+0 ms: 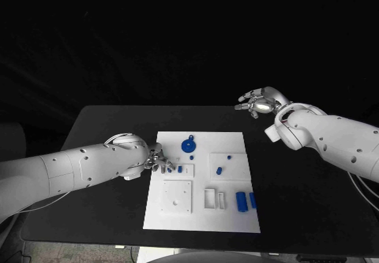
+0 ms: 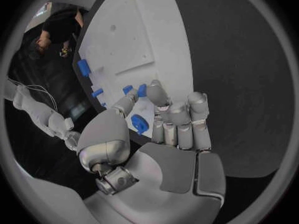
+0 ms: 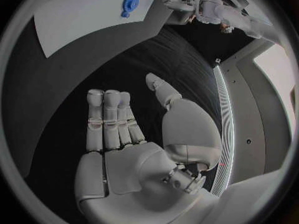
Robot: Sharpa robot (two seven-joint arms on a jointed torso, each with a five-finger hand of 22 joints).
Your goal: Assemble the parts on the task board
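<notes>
With the left hand (image 1: pixel 158 162) pinching a small blue peg (image 2: pixel 142 90) over the task board (image 1: pixel 237 219) and the right hand (image 1: pixel 259 103) released, a misaligned descent could jam the peg.

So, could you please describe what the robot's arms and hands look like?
Both arms have smooth white shells with small dark dots. The left hand and right hand are silver metal with segmented fingers. A thin pale cable runs alongside each arm.

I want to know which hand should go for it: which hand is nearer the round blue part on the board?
Left. The left hand is at the task board's edge, just beside the round blue part. The right hand is raised well beyond the board's far corner.
</notes>
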